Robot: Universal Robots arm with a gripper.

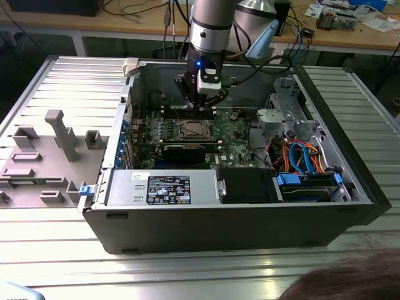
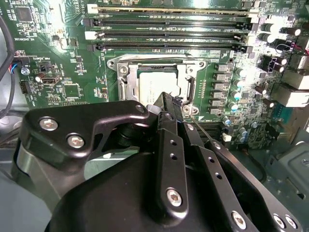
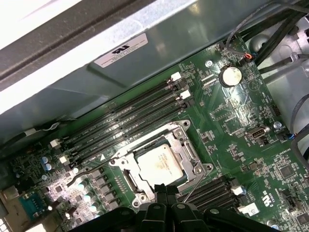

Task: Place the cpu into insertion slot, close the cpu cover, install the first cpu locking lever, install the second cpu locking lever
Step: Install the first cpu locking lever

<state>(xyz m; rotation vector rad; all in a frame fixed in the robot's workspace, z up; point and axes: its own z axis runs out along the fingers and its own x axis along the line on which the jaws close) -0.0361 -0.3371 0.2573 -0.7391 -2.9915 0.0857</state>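
cpu (image 3: 159, 162) is seated in the insertion slot (image 1: 190, 129); in the first wrist view its grey top shows flat and square through the cut-out; cpu cover (image 3: 187, 153) lies flat around it on the slot rim, so placing and cover-closing both look done.

gripper (image 2: 166, 100) is at the slot's edge nearest the arm, tip low over the cover frame; fingers (image 3: 160, 195) are pressed together with nothing visible between them; my read is they're closed to make one narrow pusher, slim enough to work beside the slot without fouling the memory slots (image 3: 125, 116) on the slot's far side.

thin wire lever (image 3: 199, 183) runs slantwise off one slot corner and passes just beside the fingertips; can't tell if it touches them; it stands off the frame rather than lying tucked along it, so I judge it unlatched; second wire lever (image 3: 91, 170) leaves the opposite side of the slot, hooked end out over the green board (image 3: 231, 125); latched or not, can't tell.

exterior view: arm stands vertical inside the open case (image 1: 250, 219), wrist right above the slot; that keeps the approach off the case walls; cables (image 1: 299, 156) are well apart from the slot, toward the exterior view's right.
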